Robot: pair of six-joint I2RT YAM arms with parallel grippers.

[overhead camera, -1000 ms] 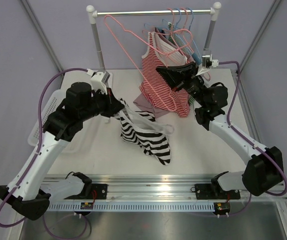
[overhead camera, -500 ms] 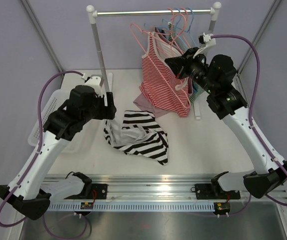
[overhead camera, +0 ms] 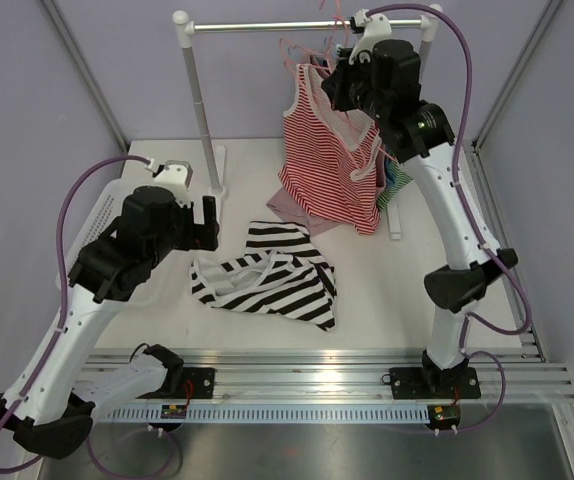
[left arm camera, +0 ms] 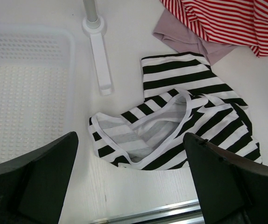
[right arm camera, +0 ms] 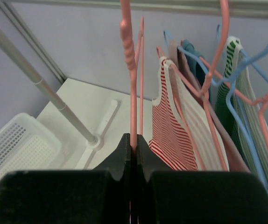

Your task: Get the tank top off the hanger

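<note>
The black-and-white striped tank top (overhead camera: 267, 285) lies crumpled on the white table, off any hanger (left arm camera: 180, 126). My left gripper (overhead camera: 207, 222) hovers at its left edge, open and empty, its fingers (left arm camera: 31, 186) wide on either side of the cloth's near edge. My right gripper (overhead camera: 337, 88) is raised high beside the rail (overhead camera: 307, 24) and is shut on the wire of a bare pink hanger (right arm camera: 133, 93). That hanger stands upright between the jaws, carrying no garment.
A red-striped top (overhead camera: 327, 170) and other garments hang on pink and blue hangers (right arm camera: 246, 93) at the rail's right end. A mauve garment (left arm camera: 180, 39) lies beneath them. A white basket (overhead camera: 87, 235) sits at the table's left. The rack post (overhead camera: 199, 110) and foot (left arm camera: 101, 60) stand behind.
My left gripper opened and let go of the striped tank top, which dropped flat on the table, and it drew back left. The right arm moved with the pink hanger across to the rail.
</note>
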